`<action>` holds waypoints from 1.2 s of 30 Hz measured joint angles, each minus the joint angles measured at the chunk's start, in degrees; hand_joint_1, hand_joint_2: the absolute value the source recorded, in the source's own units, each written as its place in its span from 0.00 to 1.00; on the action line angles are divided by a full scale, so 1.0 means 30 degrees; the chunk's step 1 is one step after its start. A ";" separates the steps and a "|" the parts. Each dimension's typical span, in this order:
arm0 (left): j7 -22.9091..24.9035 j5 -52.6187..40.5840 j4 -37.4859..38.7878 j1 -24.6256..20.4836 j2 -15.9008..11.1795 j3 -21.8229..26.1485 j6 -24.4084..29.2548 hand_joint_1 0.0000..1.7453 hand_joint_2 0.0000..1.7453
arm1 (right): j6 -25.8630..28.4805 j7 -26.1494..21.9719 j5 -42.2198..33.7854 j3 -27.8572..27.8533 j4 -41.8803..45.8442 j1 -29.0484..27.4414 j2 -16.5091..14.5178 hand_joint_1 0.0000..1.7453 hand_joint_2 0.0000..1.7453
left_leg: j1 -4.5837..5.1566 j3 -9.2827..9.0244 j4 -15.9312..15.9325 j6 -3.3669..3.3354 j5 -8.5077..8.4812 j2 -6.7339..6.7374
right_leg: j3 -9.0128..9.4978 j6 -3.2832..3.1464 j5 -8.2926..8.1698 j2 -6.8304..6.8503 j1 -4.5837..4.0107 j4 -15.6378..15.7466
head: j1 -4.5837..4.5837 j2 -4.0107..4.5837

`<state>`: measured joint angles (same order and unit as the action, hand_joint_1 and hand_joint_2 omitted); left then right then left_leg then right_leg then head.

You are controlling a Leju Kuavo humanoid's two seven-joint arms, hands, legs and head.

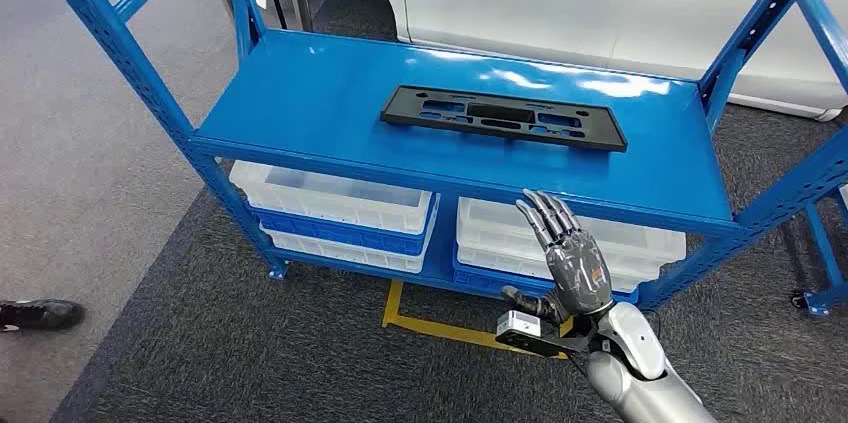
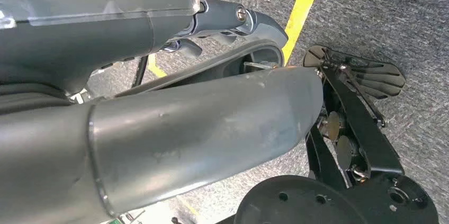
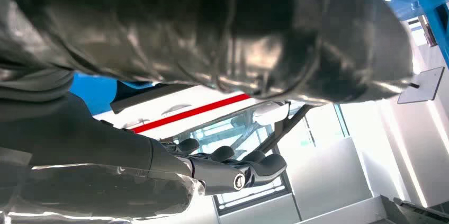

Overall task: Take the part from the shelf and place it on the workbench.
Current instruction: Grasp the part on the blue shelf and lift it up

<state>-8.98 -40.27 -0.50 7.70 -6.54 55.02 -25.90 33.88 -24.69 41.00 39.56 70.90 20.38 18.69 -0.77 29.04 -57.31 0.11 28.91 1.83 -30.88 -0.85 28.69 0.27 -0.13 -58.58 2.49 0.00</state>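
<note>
The part [image 1: 504,117], a flat black slotted plate, lies on the blue shelf [image 1: 300,93], roughly centred on that deck and well back from its front edge. Its long axis runs across the head view, from about 9 o'clock to 3 o'clock, dipping slightly toward the 3 o'clock end.

The right hand [image 1: 567,255] is raised in front of the shelf's front edge, below deck level in the picture, fingers straight and spread, holding nothing. From it the part sits at about 11 o'clock, well apart, and the plate's 3 o'clock end is the nearer one.

The left hand [image 2: 241,20] appears in its wrist view hanging over the carpet, fingers curled in with nothing in them. So the right arm is plainly the nearer one. I judge the coming reach must go up and forward over the front edge toward that 3 o'clock end, meeting the plate across its narrow width.
</note>
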 joint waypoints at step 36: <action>-0.0073 0.0352 0.0000 0.0019 -0.0022 -0.0475 -0.0020 0.00 0.00 | -0.0006 -0.0089 -0.0056 0.0000 -0.0015 -0.0275 -0.0020 0.00 0.00 | -0.0418 -0.1135 0.0404 0.0061 0.0633 0.0086 | -0.1768 0.1007 -0.1326 0.0175 0.0613 -0.1103 | -0.0080 0.0000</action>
<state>-9.20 -39.22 -0.50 7.76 -6.60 53.60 -25.96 33.86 -24.96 40.83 39.56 70.86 19.55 18.63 -2.02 25.63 -56.09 0.29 30.81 2.09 -36.18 2.18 24.71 0.79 1.71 -61.89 2.25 0.00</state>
